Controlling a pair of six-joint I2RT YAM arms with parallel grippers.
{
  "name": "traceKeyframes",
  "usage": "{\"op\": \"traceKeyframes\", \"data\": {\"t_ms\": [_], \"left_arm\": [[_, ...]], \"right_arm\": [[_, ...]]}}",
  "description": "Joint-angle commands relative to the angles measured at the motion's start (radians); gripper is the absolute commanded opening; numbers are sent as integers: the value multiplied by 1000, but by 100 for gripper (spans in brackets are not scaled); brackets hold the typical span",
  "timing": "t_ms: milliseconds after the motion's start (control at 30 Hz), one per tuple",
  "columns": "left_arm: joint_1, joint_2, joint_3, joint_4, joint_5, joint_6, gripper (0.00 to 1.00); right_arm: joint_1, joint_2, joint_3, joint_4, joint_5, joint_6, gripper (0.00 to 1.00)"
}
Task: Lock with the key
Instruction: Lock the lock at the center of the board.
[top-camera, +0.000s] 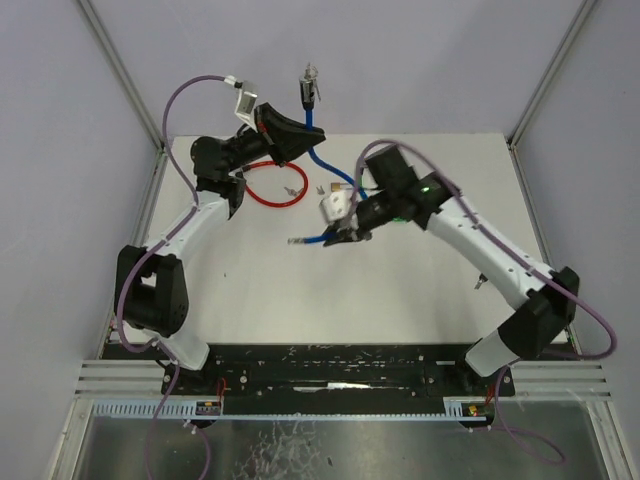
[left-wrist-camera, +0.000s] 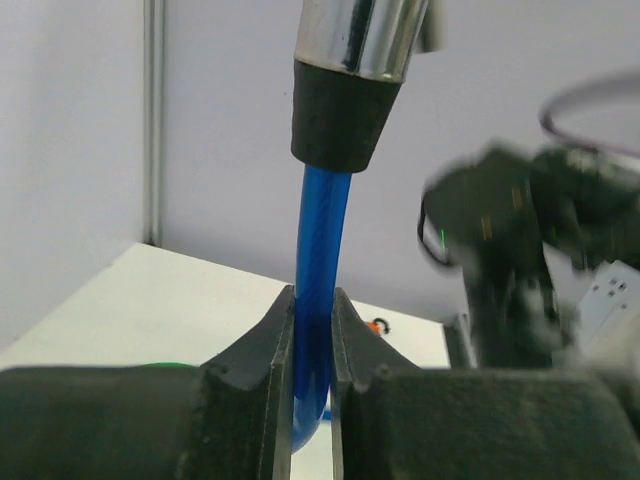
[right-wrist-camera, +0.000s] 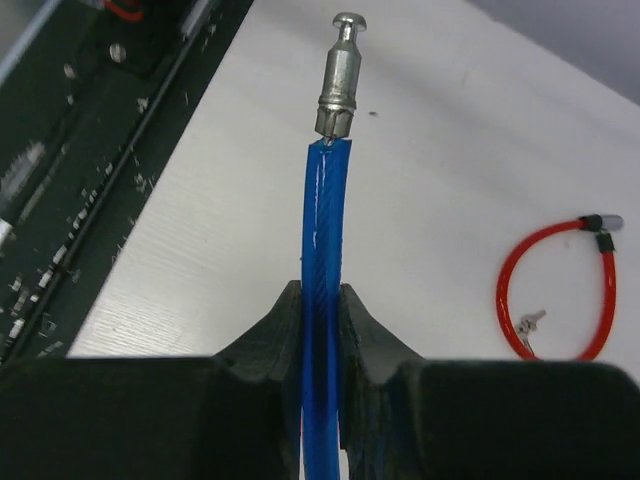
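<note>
The right hand (right-wrist-camera: 320, 300) fills the foreground of its wrist view, its fingers pressed together on the blue cable (right-wrist-camera: 325, 220) a little way behind the metal pin (right-wrist-camera: 340, 75), which points out over the white surface (right-wrist-camera: 450, 150). The left hand (left-wrist-camera: 312, 300) pinches the same cable just below the chrome lock barrel (left-wrist-camera: 350, 70) and holds it raised and roughly upright above the far side of the surface.

The step in hand looks like bringing the pin to the barrel so the loop can be closed and locked. To do it well, the right arm should line the pin up with the barrel's socket before pushing. The free stretch of cable ahead of the fingers will probably flex, so a slow, straight approach suits it. The left hand should hold the barrel steady.

A red cable loop (right-wrist-camera: 555, 290) with small keys (right-wrist-camera: 530, 322) lies apart on the surface. Whether one fits this lock cannot be told.
</note>
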Motion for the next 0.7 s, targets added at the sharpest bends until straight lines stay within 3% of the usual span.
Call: {"op": "traceKeyframes", "data": {"t_ms": [0,67,200,333,667], "left_arm": [[-12,-91,-90,29,10,185,0],[-15,-134,-120,-72,-1,293,0],[-49,-199,-130,-386,-51,562,0],[-85,-238,-146,-529,-111,680,0],[-129,-269,-183,-653,-171,760,0]], "right_arm": [[-165,-126,79,-50,-373,287,0],[-251,-147,64,13,-464,416,0],[-396,-176,-22,311,-533,750,0],[-458,-181,-113,522,-554,989,0],[-511,-181,-219,722,-571,1179,0]]}}
